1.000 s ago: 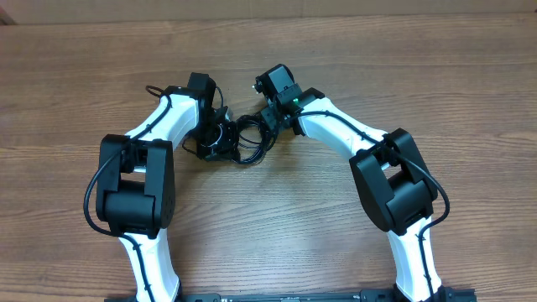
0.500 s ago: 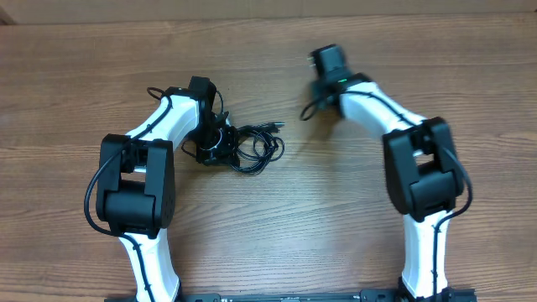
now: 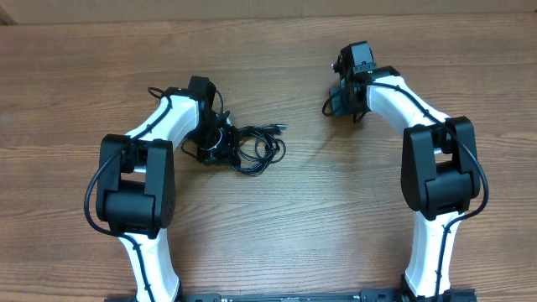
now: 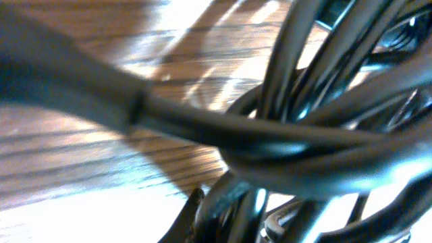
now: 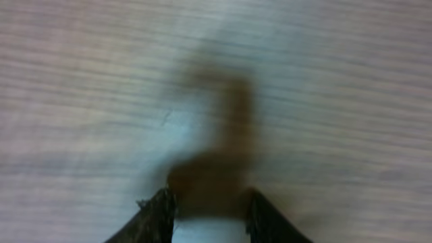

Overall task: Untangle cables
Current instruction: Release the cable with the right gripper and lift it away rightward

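Right at left gripper (image 3: 220,143) tips: cables (image 3: 257,150), thin black glossy cords in loose overlapping loops. Bundle spills out from its fingers toward right arm's side, flat on wood-grain table (image 3: 285,226). Jaws squeezed tight on bundle, and wrist cam is stuffed with round shiny strands. Right gripper (image 5: 206,206) sits well apart from cables, fingers partway apart, only blurry tabletop between them, holding nothing.
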Controlling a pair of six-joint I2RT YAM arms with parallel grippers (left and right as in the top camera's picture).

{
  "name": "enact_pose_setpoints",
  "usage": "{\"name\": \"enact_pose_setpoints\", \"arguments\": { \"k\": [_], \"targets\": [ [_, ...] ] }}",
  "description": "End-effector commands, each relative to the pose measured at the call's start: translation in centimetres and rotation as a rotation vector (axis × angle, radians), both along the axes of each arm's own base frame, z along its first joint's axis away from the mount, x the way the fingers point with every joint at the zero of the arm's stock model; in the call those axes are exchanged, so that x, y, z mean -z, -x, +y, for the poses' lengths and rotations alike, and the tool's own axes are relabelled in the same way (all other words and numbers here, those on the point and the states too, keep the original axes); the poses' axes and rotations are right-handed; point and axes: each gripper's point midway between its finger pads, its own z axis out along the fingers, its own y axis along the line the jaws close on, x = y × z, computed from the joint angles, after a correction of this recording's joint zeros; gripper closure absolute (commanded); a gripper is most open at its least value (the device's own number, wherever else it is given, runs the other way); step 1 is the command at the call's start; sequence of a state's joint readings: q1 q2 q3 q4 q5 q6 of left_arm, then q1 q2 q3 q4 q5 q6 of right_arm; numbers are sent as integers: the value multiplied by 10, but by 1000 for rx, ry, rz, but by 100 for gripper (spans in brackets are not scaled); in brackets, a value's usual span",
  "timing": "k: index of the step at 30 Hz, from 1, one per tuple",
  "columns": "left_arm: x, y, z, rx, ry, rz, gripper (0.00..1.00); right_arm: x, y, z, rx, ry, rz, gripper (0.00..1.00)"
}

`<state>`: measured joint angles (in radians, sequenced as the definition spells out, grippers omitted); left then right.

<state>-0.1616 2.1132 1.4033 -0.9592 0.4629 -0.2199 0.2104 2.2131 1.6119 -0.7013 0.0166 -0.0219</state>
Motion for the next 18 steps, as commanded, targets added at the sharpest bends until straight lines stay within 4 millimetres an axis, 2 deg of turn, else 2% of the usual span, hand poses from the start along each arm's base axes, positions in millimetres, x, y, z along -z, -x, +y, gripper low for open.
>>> {"name": "enact_pose_setpoints", "arguments": {
  "k": [1,3,7,9,12,16,18],
  "targets": [
    [27,19,-6,82,74,49,96,-3,31,27,-54,-136,137,63],
    [16,13,-19,57,198,36,96,-17,49,44,-80,-246,216,54],
    [-5,-4,-30,-8,391,-3,96,-38,74,85,-133,-515,326,52],
    [-15,-11,-33,-43,470,-11,96,-47,84,99,-149,-623,371,52],
    [-26,-20,-30,-112,543,-1,96,-50,93,108,-138,-650,415,53],
    [-27,-21,-27,-139,549,12,95,-45,96,110,-76,-609,441,53],
    [-20,-20,-20,-143,497,22,78,-40,96,108,-50,-564,442,53]
  ]
}}
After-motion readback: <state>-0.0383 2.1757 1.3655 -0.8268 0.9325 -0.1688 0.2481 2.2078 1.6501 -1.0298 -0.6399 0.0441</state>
